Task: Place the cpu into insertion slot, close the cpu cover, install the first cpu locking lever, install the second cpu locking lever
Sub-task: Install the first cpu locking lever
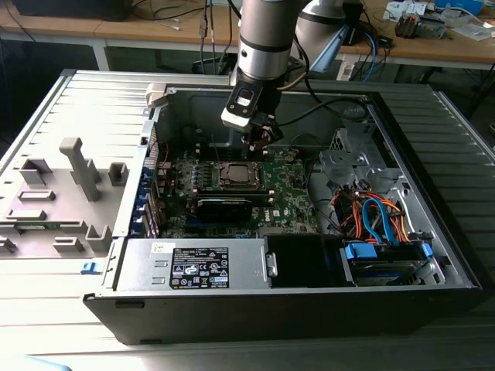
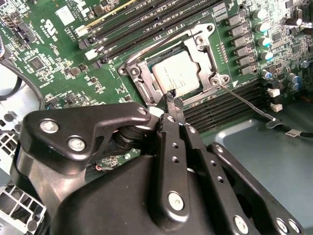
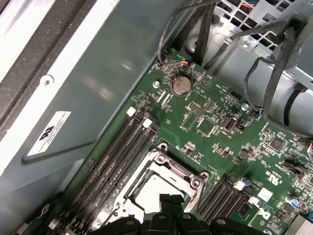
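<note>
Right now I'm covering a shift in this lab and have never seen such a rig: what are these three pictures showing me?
The machine is a robot arm with a gripper on its end. The exterior view looks from off the arm at an open computer case. Both wrist views come from cameras riding on the arm, looking at the green circuit board. The silver cpu lies on that board with the cpu cover down around it. The gripper hangs just over the cover's edge, shut, holding nothing I can see.
</note>
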Tool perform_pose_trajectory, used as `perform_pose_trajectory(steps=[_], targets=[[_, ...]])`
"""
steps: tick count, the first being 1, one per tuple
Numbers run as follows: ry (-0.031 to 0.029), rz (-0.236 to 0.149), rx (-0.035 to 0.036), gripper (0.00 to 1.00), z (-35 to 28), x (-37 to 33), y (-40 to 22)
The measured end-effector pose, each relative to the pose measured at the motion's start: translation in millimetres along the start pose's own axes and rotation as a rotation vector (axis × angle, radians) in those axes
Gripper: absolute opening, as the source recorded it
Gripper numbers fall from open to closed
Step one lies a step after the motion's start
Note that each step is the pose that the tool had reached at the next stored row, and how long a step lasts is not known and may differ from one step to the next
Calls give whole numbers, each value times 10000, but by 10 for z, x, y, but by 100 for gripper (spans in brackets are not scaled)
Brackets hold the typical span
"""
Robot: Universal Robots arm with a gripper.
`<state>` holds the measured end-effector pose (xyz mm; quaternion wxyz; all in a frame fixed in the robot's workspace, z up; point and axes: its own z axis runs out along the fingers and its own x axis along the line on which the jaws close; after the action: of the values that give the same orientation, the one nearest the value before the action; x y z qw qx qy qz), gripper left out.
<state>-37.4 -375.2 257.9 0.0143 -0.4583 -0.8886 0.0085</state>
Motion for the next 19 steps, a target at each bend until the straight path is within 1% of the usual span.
perform_pose_trajectory(steps=[19], targets=[[-17, -608, 11, 11, 0, 0, 0]])
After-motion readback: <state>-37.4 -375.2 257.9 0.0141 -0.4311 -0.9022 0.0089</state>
